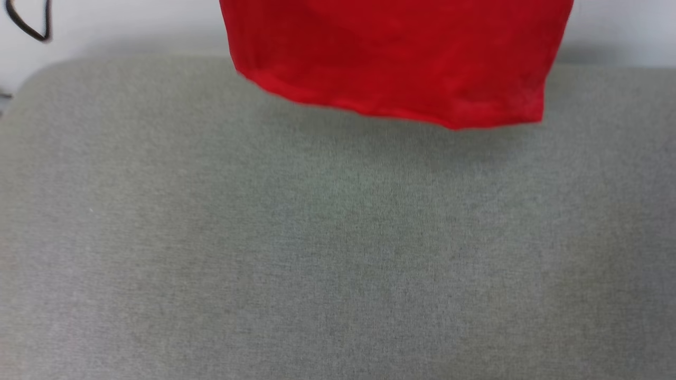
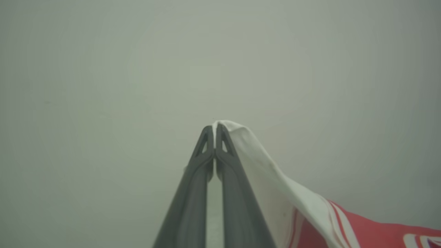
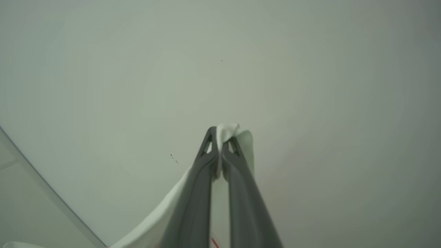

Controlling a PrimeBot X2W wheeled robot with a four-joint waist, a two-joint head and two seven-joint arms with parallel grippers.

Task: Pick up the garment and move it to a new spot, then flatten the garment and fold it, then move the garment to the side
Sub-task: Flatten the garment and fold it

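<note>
The garment [image 1: 396, 58] hangs in the air at the top of the head view, its red lower hem just above the far part of the grey padded surface [image 1: 338, 248]. In the left wrist view my left gripper [image 2: 214, 130] is shut on white sleeve cloth [image 2: 275, 186], which falls away to the right into striped trim and red fabric. My right gripper [image 3: 220, 136] is shut on a bunch of white cloth [image 3: 237, 136] in the right wrist view, and the cloth drapes down to the left. Both grippers point at a plain pale wall.
A black cable [image 1: 31, 24] loops at the top left beyond the padded surface. The grey surface spreads wide below the hanging hem, with a rounded far left corner [image 1: 47, 71]. A wall edge line [image 3: 44, 186] runs diagonally at the lower left of the right wrist view.
</note>
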